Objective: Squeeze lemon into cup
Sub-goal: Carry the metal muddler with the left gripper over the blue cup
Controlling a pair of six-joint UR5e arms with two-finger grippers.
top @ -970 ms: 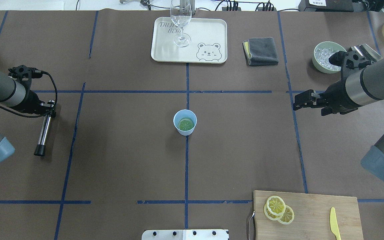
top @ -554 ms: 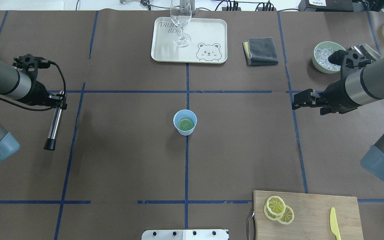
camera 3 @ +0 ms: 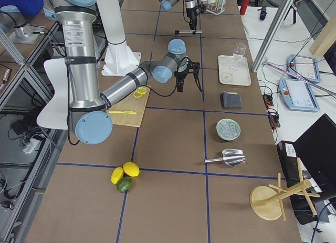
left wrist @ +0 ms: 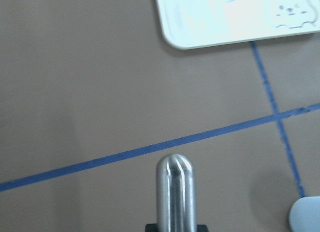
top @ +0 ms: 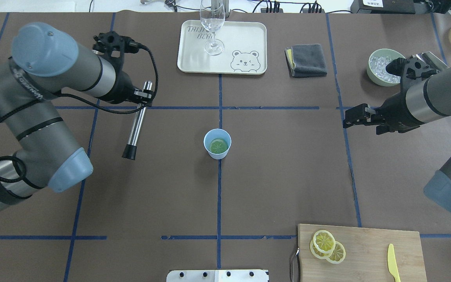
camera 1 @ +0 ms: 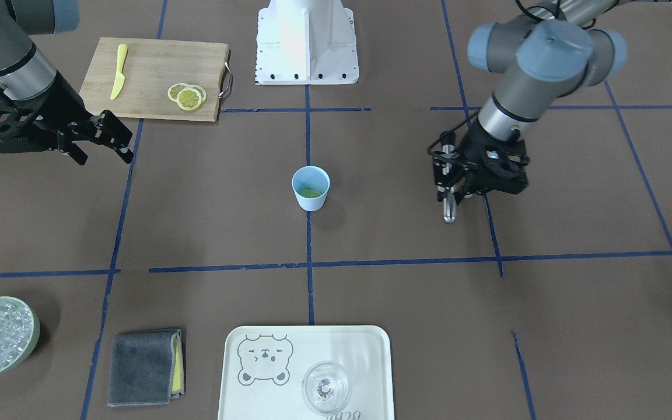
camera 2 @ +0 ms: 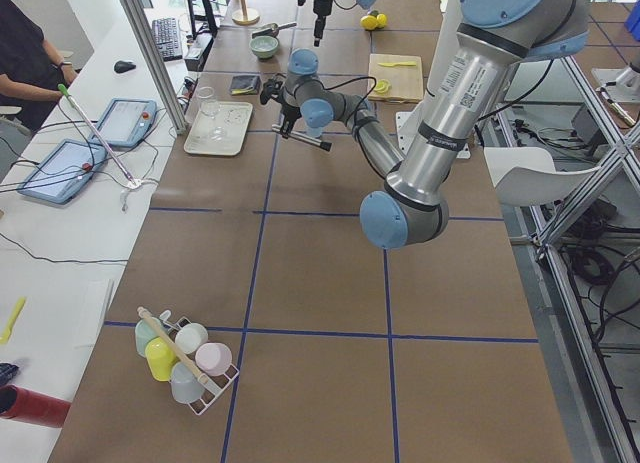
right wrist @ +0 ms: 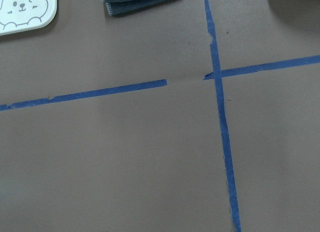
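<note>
The light-blue cup [top: 217, 143] [camera 1: 311, 188] stands at the table's centre with one lemon slice [top: 218, 146] lying flat inside it, looking greenish. More lemon slices [top: 325, 246] [camera 1: 186, 96] lie stacked on the wooden cutting board [top: 366, 254]. My left gripper [top: 143, 96] [camera 1: 450, 175] is shut on a steel rod [top: 135, 125] [left wrist: 173, 192] with a black tip, hanging left of the cup and well apart from it. My right gripper [top: 349, 119] [camera 1: 105, 157] hovers open and empty far to the cup's right.
A cream tray [top: 249, 35] with a wine glass [top: 212, 27] sits at the back centre. A grey cloth [top: 307, 59] and a green bowl of ice [top: 380, 64] lie at the back right. A yellow knife [top: 393, 262] rests on the board.
My left arm has swung far to the right and forward, carrying the steel rod from the table's left edge toward the cup. The right arm has barely moved.
</note>
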